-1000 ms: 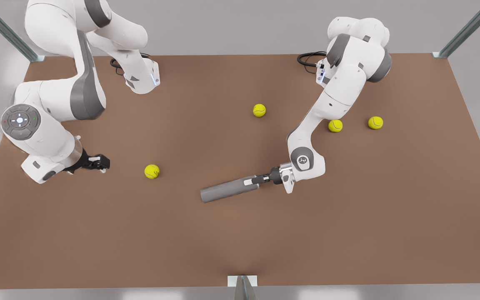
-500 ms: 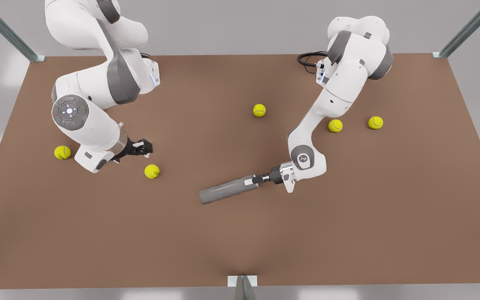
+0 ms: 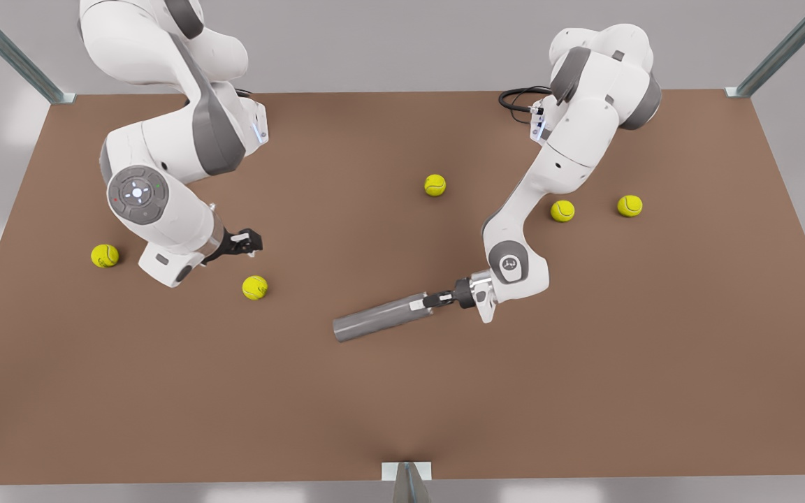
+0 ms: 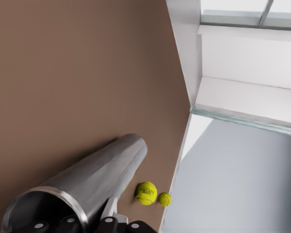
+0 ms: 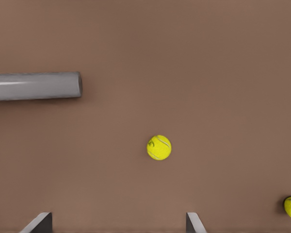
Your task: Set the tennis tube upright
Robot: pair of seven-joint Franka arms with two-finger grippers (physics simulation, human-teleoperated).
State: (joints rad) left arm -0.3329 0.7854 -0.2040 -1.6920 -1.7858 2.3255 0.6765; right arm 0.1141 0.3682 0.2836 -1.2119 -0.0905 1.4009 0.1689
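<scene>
Left gripper (image 3: 422, 302) clamps the dark-grey hollow tennis tube's (image 3: 381, 318) silvery rim; swing up slowly. Right gripper (image 3: 254, 241), jaws spread, waits.

right gripper (image 3: 257, 241) nearer centre (tube's free end lifted)

Bright, even light — perhaps slightly soft.

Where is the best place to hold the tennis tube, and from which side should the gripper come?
Grip the rim of the open end, as the left gripper does, coming along the axis from the front view's right. The tennis tube lies flat, so a hold on this end lets the arm swing it upright.
</scene>
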